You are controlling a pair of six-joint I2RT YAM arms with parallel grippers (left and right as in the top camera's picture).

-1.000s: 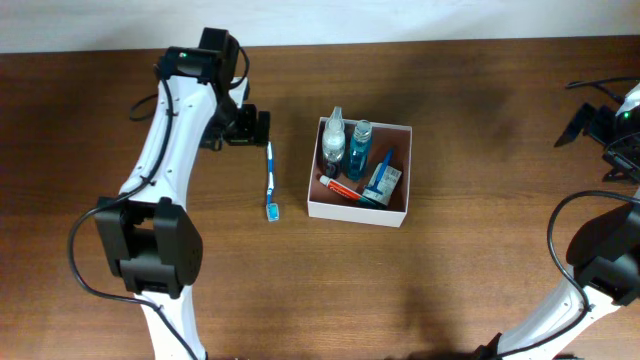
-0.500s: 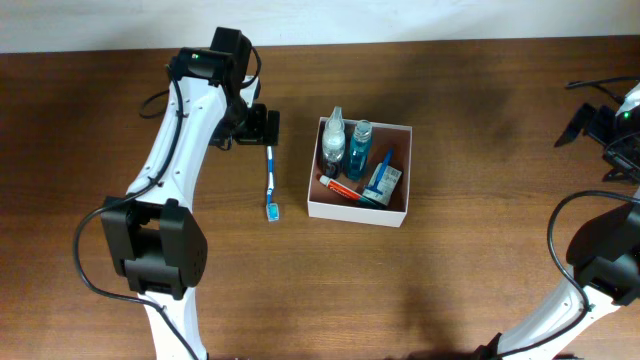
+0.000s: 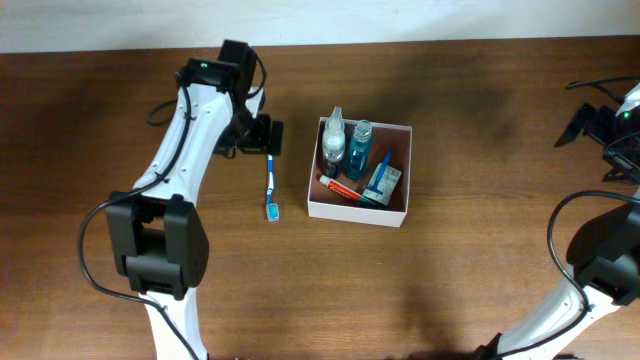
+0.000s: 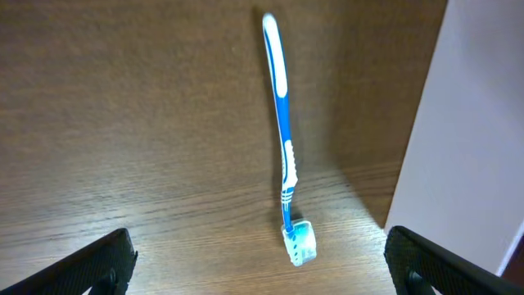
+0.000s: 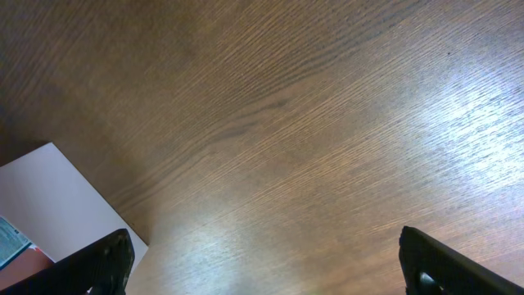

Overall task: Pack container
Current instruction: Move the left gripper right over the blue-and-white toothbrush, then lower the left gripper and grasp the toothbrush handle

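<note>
Plainly, left claw [image 3: 268, 137] and right claw [image 3: 588, 124] gape empty over wood-grain table [image 3: 480, 270].

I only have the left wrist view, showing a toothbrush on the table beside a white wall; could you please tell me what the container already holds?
Observer: The container holds a pale bottle, a blue bottle, a toothpaste tube and a small carton.
Operator: Is there room left inside?
Observer: Yes, its top-right corner is uncovered.
Operator: Where is the right gripper?
Observer: The right gripper is open over bare table, right of the container, holding nothing.
</note>
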